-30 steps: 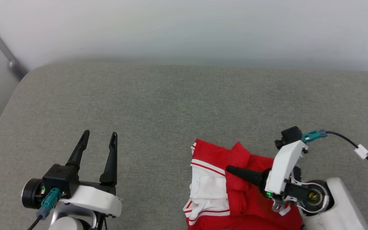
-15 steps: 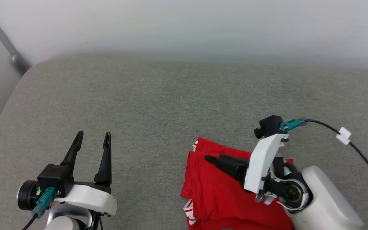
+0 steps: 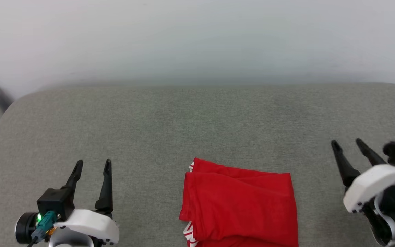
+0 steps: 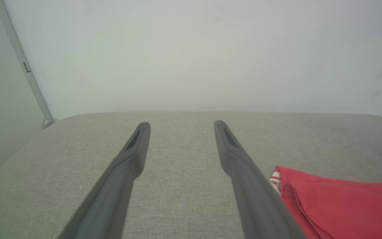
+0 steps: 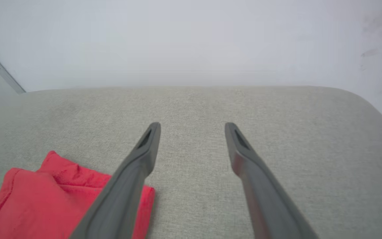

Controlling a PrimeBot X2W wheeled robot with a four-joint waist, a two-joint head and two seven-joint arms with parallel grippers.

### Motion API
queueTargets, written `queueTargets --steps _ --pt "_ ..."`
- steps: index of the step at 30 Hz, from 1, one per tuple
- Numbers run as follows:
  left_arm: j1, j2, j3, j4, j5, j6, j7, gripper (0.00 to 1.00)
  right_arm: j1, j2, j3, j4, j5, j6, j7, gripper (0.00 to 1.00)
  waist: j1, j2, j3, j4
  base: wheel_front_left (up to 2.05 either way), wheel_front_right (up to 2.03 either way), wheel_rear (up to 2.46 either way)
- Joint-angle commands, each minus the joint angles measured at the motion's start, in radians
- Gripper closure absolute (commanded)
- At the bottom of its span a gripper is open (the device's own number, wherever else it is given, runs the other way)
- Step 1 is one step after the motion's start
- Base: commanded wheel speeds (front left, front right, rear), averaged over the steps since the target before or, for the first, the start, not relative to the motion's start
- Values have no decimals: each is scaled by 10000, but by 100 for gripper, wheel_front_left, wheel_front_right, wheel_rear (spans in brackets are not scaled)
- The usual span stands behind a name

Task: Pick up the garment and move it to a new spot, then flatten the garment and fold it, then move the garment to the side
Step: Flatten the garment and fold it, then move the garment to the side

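While the bright red fabric garment [image 3: 238, 202] is lying folded, left gripper [image 3: 93, 162] and right gripper [image 3: 346, 141] both wide, empty.

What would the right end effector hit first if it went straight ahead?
Likely nothing near: ahead of the right end effector lies bare grey cushion, then white wall; the garment sits aside.

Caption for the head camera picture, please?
Folded garment on grey cushion between open left gripper and right gripper.
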Motion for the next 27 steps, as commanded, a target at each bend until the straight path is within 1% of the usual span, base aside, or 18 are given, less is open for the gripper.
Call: queueTargets --steps 1,4,8,10,12,17,27 --pt "206 4 99 99 -64 41 -69 0 502 126 -399 -410 -407 -4 -444 0 0 0 -154 -176 0 0 0" --pt "438 -16 247 198 -83 147 -89 0 1196 233 -760 -1194 -916 -4 -1037 0 0 0 -229 -274 0 0 0" --pt "696 -35 322 262 -143 181 -98 0 2056 459 -843 -2260 -1283 -4 -1631 0 0 0 -292 -319 0 0 0" --pt "755 -34 326 302 -169 161 -100 0 2276 494 -823 -2490 -1425 -4 -1706 0 0 0 -306 -313 0 0 0" --pt "819 -53 309 325 -170 145 -105 0 2712 718 -852 -2933 -1496 -4 -1802 0 0 0 -335 -301 0 0 0" --pt "957 -61 368 431 -204 103 -123 0 3445 1139 -991 -3713 -1736 -4 -1539 0 0 0 -367 -343 0 0 0" --pt "858 -168 414 533 -177 28 -136 0 3492 1249 -1068 -4213 -1946 -4 -1077 0 0 0 -320 -396 0 0 0"
